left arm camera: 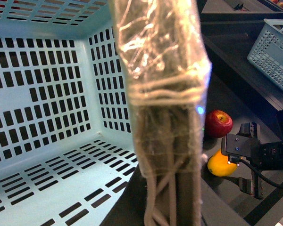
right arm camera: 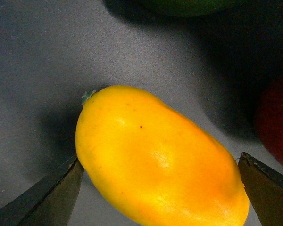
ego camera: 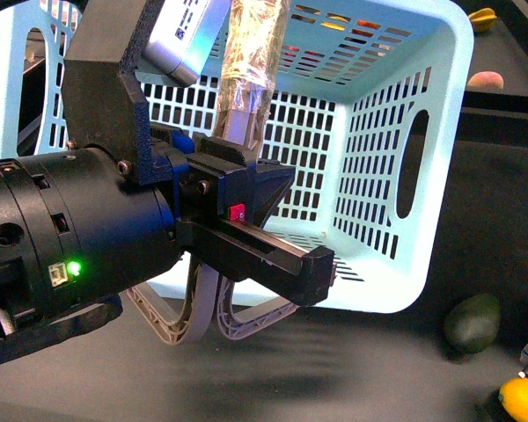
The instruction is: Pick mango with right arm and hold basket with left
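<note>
Right tool point(right arm camera: 159, 161) spread astride mango point(right arm camera: 146, 136) on dark grey surface point(right arm camera: 37, 56); left tool point(ego camera: 264, 220), grip state indiscernible, before turquoise basket point(ego camera: 440, 158); box label point(ego camera: 190, 19) unreadable.

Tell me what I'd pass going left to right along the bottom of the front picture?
Bulky black left arm with a green light → grey-brown plastic swing handles → dull dark green oval fruit → glossy yellow-orange oval mango.

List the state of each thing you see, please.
basket, tilted, handles hanging down
left tool, at the basket, open or shut unclear
mango, lying on the table, not lifted
right tool, open, straddling the mango
green fruit, lying on the table, untouched
</note>
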{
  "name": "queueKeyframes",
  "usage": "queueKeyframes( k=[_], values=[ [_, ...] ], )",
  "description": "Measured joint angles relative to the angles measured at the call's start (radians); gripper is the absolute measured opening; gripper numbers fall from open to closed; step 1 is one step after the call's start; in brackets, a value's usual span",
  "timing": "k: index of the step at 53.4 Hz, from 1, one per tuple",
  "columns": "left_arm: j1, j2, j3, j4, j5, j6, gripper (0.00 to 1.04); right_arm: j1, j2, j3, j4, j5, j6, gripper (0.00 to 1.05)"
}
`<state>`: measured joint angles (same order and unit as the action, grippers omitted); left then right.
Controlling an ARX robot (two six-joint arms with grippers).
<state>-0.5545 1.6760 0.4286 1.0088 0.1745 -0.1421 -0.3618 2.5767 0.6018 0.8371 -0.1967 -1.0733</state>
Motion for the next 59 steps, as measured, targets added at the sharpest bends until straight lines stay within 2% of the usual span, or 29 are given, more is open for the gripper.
queueKeyframes(
  k=[19,31,43,59],
  values=[
    [0.0,0.0,0.0,0.0,0.0,0.0,0.09,-0.016,0.066,0.075,-0.013,0.008,0.006,0.97],
    [0.0,0.0,0.0,0.0,0.0,0.0,0.09,-0.016,0.084,0.097,0.005,0.006,0.058,0.97],
    [0.0,0.0,0.0,0.0,0.0,0.0,0.09,-0.007,0.092,0.1,0.022,-0.008,0.095,0.77],
    [0.0,0.0,0.0,0.0,0.0,0.0,0.09,-0.003,0.066,0.067,0.032,-0.037,0.165,0.69]
  ],
)
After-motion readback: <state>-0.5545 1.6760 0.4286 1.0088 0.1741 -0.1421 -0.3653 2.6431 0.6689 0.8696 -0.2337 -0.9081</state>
